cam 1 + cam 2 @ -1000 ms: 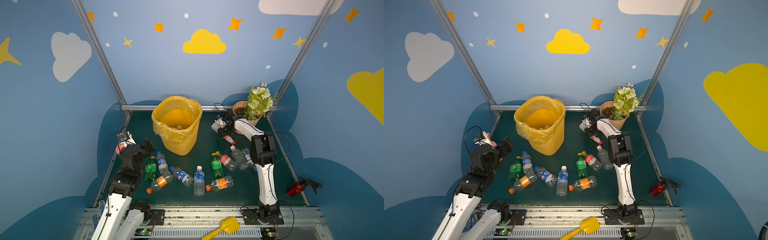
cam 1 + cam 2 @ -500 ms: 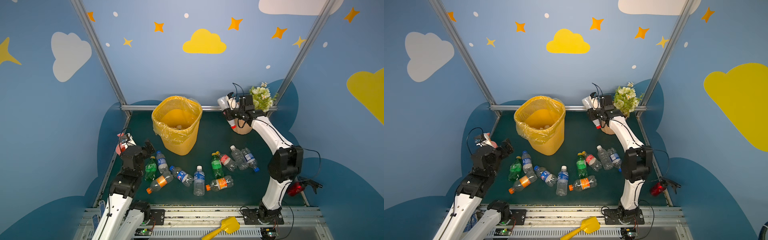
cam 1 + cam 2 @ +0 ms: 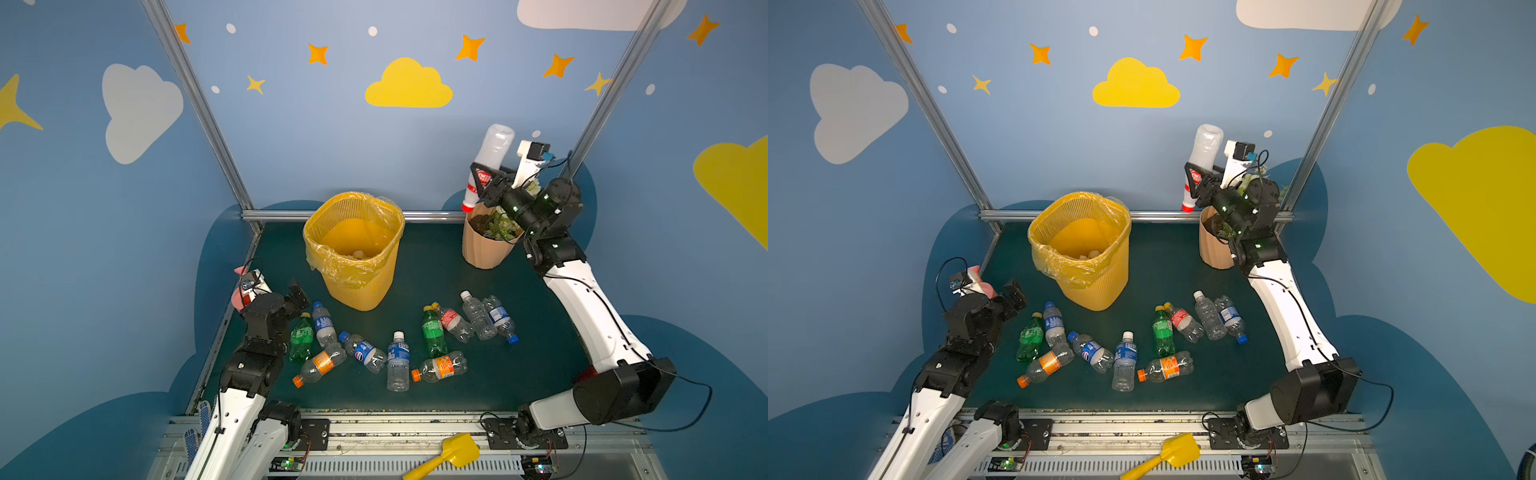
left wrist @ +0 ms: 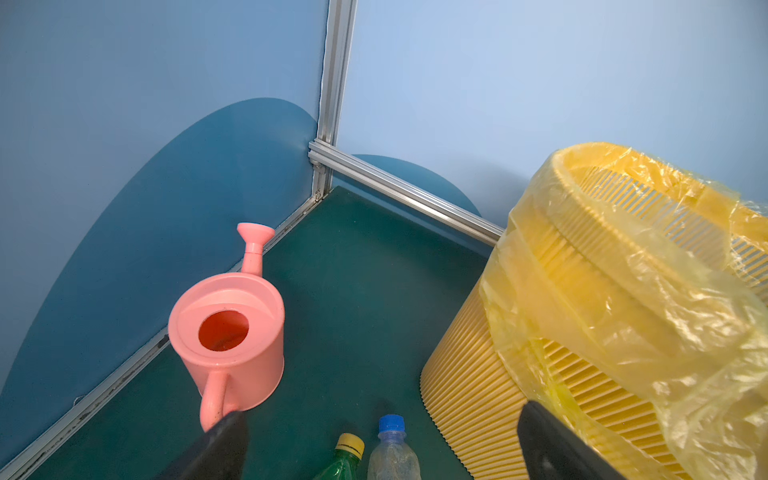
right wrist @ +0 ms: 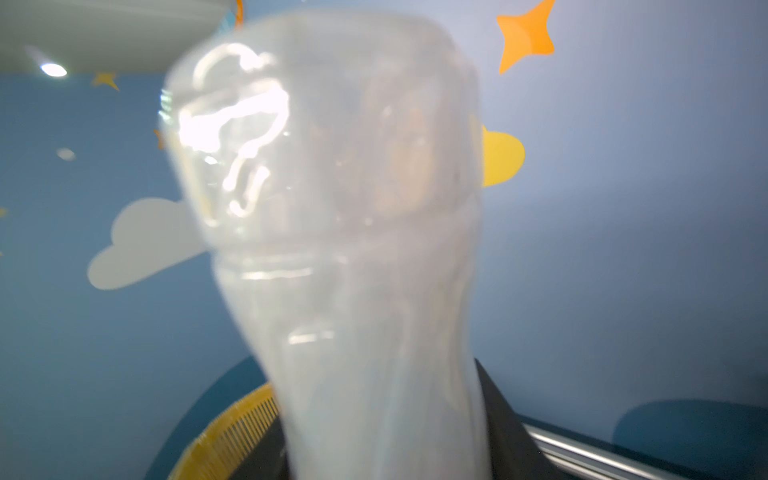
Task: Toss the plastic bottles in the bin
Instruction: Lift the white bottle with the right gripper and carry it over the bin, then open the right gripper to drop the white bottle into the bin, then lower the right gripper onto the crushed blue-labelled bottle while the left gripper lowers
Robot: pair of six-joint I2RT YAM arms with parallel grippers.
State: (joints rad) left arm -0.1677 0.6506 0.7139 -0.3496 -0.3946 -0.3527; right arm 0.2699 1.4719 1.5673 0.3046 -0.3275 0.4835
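My right gripper (image 3: 484,183) (image 3: 1196,180) is shut on a clear bottle (image 3: 492,149) (image 3: 1204,145) with a red label. It holds the bottle cap down, high above the peach pot and to the right of the bin (image 3: 361,291) (image 3: 1096,286). That bottle (image 5: 332,208) fills the right wrist view, blurred, with the bin's rim (image 5: 232,428) behind it. Several plastic bottles (image 3: 398,359) (image 3: 1125,357) lie on the green floor in front of the bin. My left gripper (image 3: 297,293) (image 4: 380,419) hangs open, holding nothing, low at the left. Just ahead of it lie a green bottle (image 4: 345,457) and a blue-capped one (image 4: 392,449).
A pink watering can (image 4: 232,328) stands by the left wall beside my left gripper. The peach ribbed pot (image 3: 484,249) with flowers sits at the back right under my right wrist. A yellow shovel (image 3: 449,455) lies on the front rail. Aluminium posts frame the back corners.
My right arm has lifted the red-label bottle from near the floor by the pot to high above it. The left arm has hardly moved.
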